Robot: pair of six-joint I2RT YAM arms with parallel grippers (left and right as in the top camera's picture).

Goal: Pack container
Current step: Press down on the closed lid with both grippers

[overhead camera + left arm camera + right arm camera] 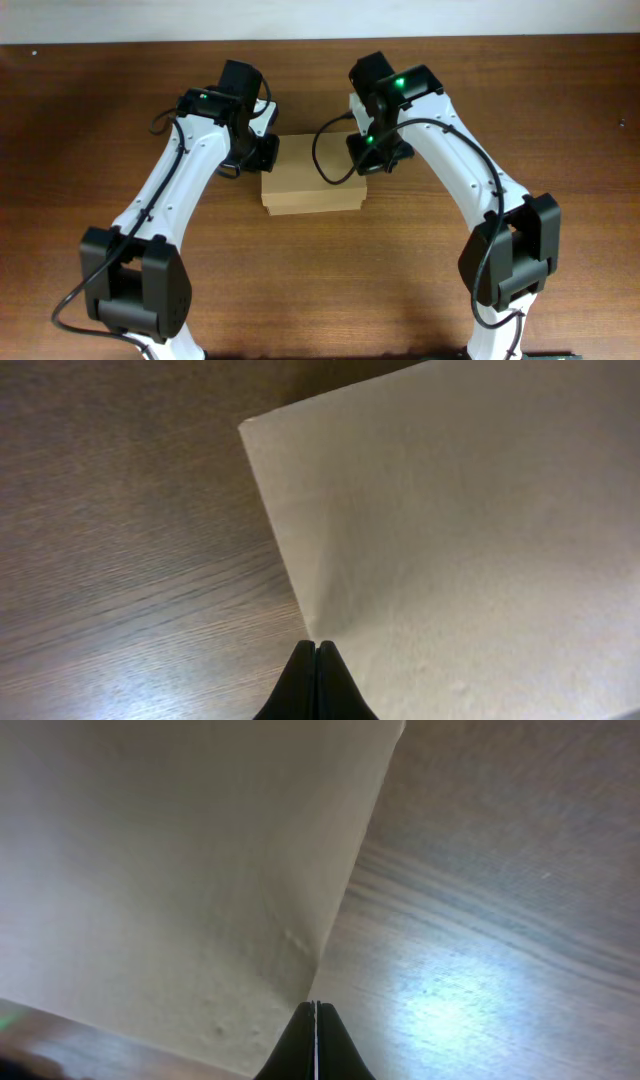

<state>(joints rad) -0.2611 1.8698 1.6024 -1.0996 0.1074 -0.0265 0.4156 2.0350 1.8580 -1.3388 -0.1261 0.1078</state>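
Observation:
The container (pixel 312 190) is a plain tan cardboard box lying flat at the table's middle with its lid down. My left gripper (pixel 262 152) is shut, and its tips (pixel 316 645) sit right at the box's left edge near a back corner (pixel 450 530). My right gripper (pixel 362 158) is shut, and its tips (pixel 316 1006) sit at the box's right edge (pixel 180 870). Nothing shows between either pair of fingers. The inside of the box is hidden.
The dark brown wooden table (pixel 560 110) surrounds the box. Both arms reach in from the front, and their bases stand at the front left (pixel 135 290) and front right (pixel 510 270). Black cables hang along both arms.

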